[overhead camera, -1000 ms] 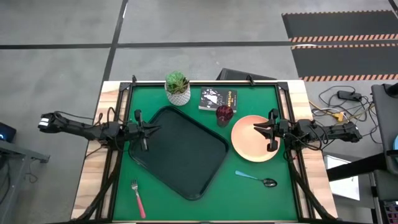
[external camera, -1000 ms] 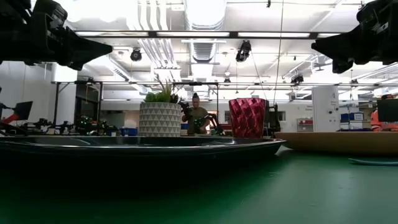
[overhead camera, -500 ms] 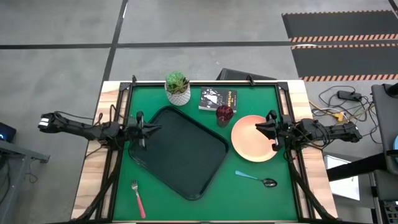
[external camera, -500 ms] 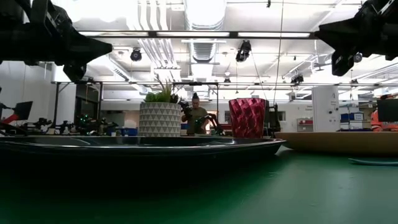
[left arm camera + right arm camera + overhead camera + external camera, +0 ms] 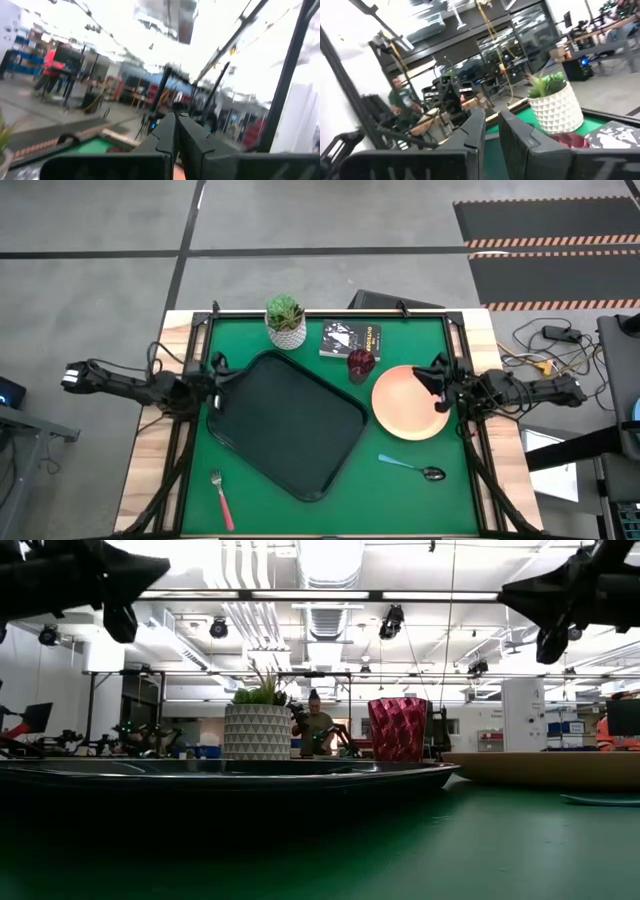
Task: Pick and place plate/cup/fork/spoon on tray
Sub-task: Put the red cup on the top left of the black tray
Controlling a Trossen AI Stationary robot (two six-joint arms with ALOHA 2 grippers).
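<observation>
Here the nearest things to the camera side of the green surface (image 5: 400,485) are the cutlery: the fork (image 5: 221,500), pink-handled, lies well below and apart from the left jaws (image 5: 222,370), near the left front corner, and the spoon (image 5: 412,468) lies just below the right jaws (image 5: 436,385), off the plate's near edge.

Between the two arms sits the tray (image 5: 290,422), turned at an angle, bare inside; the left jaws hang over its left corner, lifted clear of it in the low view. In the left wrist view the two dark fingers (image 5: 167,137) press side by side with no gap, so these jaws are closed on nothing.

The right jaws hang above the right rim of the plate (image 5: 405,402), which lies flat on the surface just beside the tray's right edge. In the right wrist view the fingers (image 5: 475,131) stand with only a narrow slit between them, empty, so they are all but closed.

Farther back, the cup (image 5: 360,364) stands upright, touching or nearly touching the plate's far-left rim and well left of the right jaws. Behind it lies a small black book (image 5: 351,338), and to its left a white pot with a green plant (image 5: 286,322) stands beyond the tray's far corner.

In the low view a person (image 5: 316,726) stands in the room beyond the surface.
</observation>
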